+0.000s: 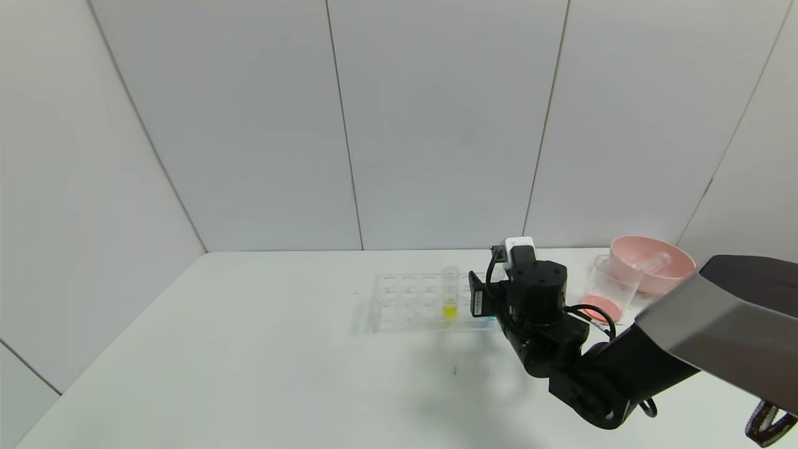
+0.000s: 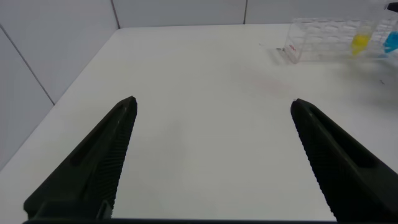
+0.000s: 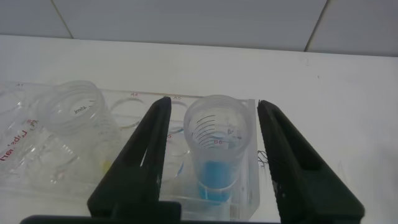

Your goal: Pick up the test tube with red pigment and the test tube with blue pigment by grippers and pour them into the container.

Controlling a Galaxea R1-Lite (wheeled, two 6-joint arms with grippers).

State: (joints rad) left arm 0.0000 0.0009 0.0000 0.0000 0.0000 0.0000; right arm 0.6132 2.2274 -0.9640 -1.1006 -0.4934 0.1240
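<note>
The test tube with blue pigment stands upright in the end hole of a clear tube rack. My right gripper straddles it, open, one finger on each side with a narrow gap to the glass. In the head view the right wrist covers this tube. The container, a clear beaker, stands to the right of the rack with reddish liquid in its bottom. The test tube with red pigment lies emptied in a pink bowl. My left gripper hangs open over bare table, far from the rack.
A yellow-liquid tube stands in the rack left of the right wrist. A pink bowl behind the beaker holds a clear, empty-looking tube. White walls close the table's back and left.
</note>
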